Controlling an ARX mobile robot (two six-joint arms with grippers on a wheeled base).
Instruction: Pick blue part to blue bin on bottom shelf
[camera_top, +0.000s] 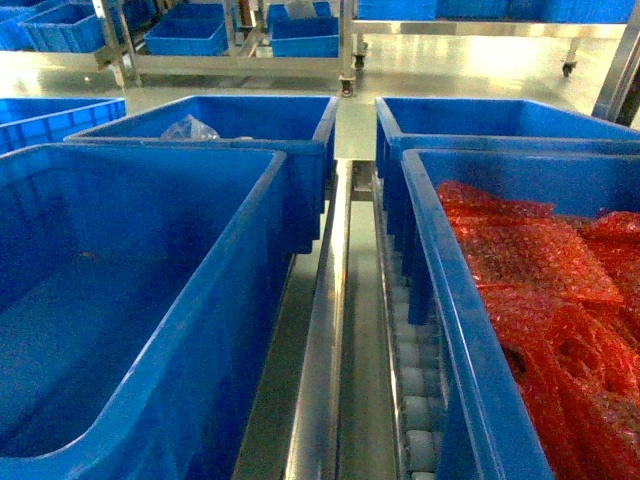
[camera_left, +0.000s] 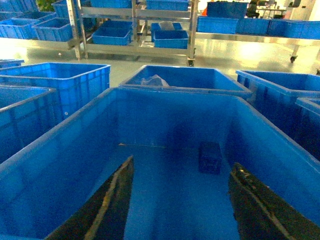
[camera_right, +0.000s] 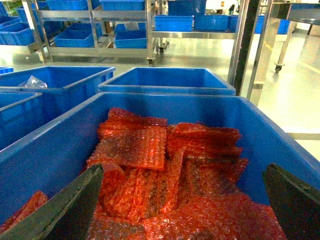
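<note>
Only the left wrist view shows the blue part (camera_left: 210, 157), a small dark-blue block on the floor of the blue bin (camera_left: 75, 150), just ahead of and between the partly open left jaws (camera_left: 180, 200). The right wrist view shows the right jaws (camera_right: 185, 210) spread open above red bubble-wrap bags (camera_right: 150, 165) in another bin (camera_right: 280, 135). The head view adds the shelf's centre rail (camera_top: 325, 330) and white rollers (camera_top: 415, 400) between the bins, with wheeled steel racks (camera_top: 240, 60) of blue bins on a glossy floor (camera_top: 450, 70) behind.

Steel bottom shelf (camera_top: 325, 330) with roller tracks (camera_top: 410, 360), at least six blue bins (camera_top: 150, 330) directly on it.
</note>
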